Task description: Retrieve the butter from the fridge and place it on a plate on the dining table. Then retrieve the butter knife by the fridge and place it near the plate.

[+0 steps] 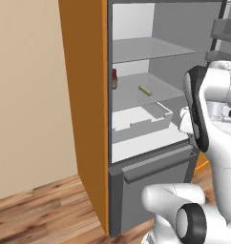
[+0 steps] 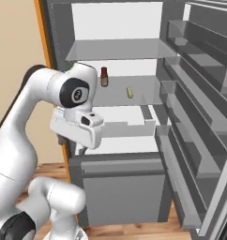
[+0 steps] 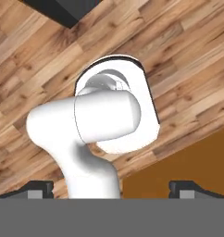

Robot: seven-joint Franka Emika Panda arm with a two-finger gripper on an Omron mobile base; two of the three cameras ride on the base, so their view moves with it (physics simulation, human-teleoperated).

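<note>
Fridge [image 2: 190, 93] door's open already, and the gripper [image 3: 111, 187] points down at the floor, jaws spread wide, nothing held. Butter [image 2: 130, 92] sits well above it on the middle shelf, beside a little bottle [image 2: 104, 77], so I'd guess it's winding up to reach.

Beige wall [image 1: 26, 95]; wood-plank floor [image 1: 41, 214]; orange cabinet side panel [image 1: 86, 105]

The fridge [image 1: 136, 157] stands open; the butter [image 1: 145, 90] lies on a glass shelf [image 1: 136, 95], a bottle [image 1: 114, 79] apart at its left.
</note>
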